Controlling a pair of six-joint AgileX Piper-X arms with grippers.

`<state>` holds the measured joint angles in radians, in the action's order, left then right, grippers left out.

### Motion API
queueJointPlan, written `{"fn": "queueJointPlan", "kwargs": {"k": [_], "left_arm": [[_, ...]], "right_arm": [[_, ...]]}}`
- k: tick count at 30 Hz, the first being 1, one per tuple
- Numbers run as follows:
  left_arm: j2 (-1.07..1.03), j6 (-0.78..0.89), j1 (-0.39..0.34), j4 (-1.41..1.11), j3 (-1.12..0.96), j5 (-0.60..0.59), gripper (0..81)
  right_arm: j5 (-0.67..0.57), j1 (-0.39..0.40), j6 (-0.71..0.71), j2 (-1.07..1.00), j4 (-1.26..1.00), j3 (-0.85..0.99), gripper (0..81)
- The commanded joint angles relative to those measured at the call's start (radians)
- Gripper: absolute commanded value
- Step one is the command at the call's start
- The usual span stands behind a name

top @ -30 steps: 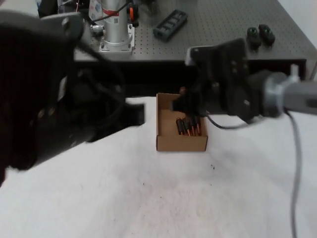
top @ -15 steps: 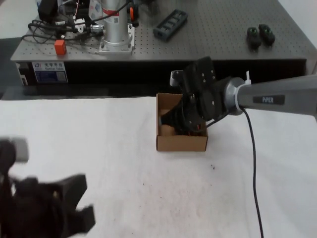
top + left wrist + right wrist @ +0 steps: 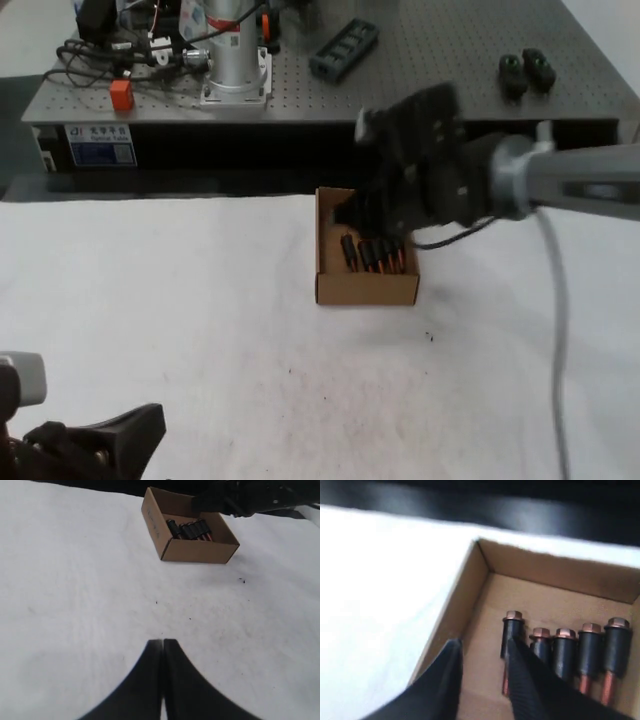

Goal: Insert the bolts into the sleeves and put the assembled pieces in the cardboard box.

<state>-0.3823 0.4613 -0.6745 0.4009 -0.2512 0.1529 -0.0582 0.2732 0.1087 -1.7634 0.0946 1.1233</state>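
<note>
White cloth (image 3: 250,350) carries the cardboard box (image 3: 365,290) at centre by its far edge. Right gripper (image 3: 484,646) over the box, jaws apart, empty; left gripper (image 3: 163,645) near-left, jaws closed on nothing. Five assembled pieces (image 3: 565,655) lie side by side inside, long axes near–far, heads far.

My right fingers (image 3: 526,690) are black; the cardboard box (image 3: 470,600) beneath them plain brown, its sleeves (image 3: 565,655) black, bolts (image 3: 513,615) copper. My left fingers (image 3: 145,680) are black; the desk (image 3: 75,580) below white, dark-specked.
</note>
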Motion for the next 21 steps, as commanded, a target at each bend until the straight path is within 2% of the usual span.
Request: {"fn": "queueJointPlan", "kwargs": {"k": [1,10,16,21], "left_arm": [[0.024,-0.001,0.002,-0.002,-0.002,-0.007,0.6],[0.033,-0.037,-0.002,0.046,-0.002,-0.030,0.6],[0.033,-0.059,-0.002,0.046,-0.002,-0.076,0.6],[0.033,-0.097,-0.002,0.036,0.017,-0.116,0.6]], "right_arm": [[-0.005,-0.002,0.004,0.113,-0.030,-0.099,22.8],[-0.005,-0.002,0.011,0.713,-0.010,-0.650,22.8],[-0.005,-0.002,0.011,1.036,0.042,-0.885,22.8],[-0.005,-0.002,0.011,1.201,0.078,-0.999,22.8]]}}
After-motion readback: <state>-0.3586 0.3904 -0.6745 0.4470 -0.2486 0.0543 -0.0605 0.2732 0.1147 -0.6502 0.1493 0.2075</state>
